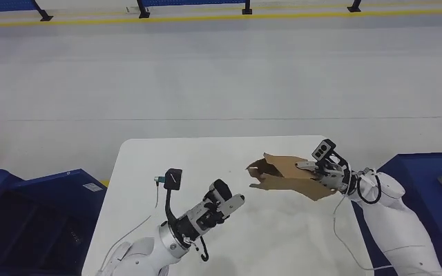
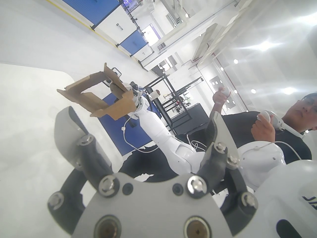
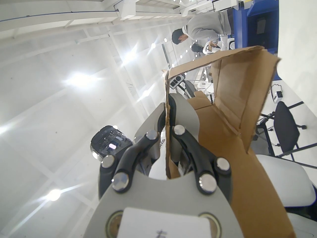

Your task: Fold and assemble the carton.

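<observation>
– White table, pale hall floor behind it. Where's the carton?
– In the right claw, sticking out ahead of its tips. It looks lifted clear of the tabletop. Half-formed, open, with the end flap loose at the end farthest from that claw.
– Claw states?
– Right claw is pinching one carton wall, a finger pressed on either side of the cardboard edge. Left claw is spread wide with nothing between its fingers. The carton is well ahead of it, not touching.
– Step?
– My read: right holds, left has to come in and fold the flaps. Early on, nothing tucked that I can see.
– Risks, quick.
– One: the grip is thin, on a single wall. A push from the left claw could lever the carton about that pinch, so it swings or slips out.
– Two: if the push lands off the crease, the panel buckles instead of folding.
– Three: the left claw arrives spread and a finger catches the open rim, dragging the box out of square.
– Four: the carton hangs near the table's edge on the right claw's side. If it drops, it may go over.
– Fix?
– Probably push along the crease, toward the holding claw, slowly. Judgement only.
</observation>
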### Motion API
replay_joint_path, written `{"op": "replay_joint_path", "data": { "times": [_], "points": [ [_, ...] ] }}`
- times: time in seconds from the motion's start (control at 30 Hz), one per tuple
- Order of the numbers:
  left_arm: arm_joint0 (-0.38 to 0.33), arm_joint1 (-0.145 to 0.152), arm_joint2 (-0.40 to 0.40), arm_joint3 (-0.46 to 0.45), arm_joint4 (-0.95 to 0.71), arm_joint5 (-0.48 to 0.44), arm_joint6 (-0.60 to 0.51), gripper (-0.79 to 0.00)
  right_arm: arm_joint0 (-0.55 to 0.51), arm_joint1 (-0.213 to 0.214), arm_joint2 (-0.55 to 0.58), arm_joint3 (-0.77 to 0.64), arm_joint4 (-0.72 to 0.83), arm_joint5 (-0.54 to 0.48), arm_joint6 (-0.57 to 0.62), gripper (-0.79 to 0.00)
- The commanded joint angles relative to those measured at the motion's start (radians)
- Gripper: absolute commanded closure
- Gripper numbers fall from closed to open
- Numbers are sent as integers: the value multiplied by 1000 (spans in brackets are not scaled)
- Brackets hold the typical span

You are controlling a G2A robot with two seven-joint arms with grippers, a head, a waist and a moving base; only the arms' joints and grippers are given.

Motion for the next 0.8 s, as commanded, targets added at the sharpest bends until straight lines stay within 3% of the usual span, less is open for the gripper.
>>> {"op": "replay_joint_path", "data": {
  "times": [0.0, 0.23, 0.37, 0.57, 0.77],
  "points": [
    [-4, 0, 2, -5, 19, -13, -1, -785, 0, 0, 0, 0, 0, 0, 0, 0],
    [-12, 11, 96, -73, 638, -105, 0, -785, -23, -3, -19, -43, -22, -11, -48, 0],
    [-19, 6, 191, -61, 865, -114, 51, -785, -33, -4, -29, -72, -54, -28, -58, 0],
    [-56, -8, 279, -28, 947, -69, 89, -785, -43, -5, -43, -99, -93, -56, -64, 0],
    [-104, -22, 318, 20, 940, -26, 49, -785, -52, -4, -44, -111, -107, -70, -43, 0]
  ]
}}
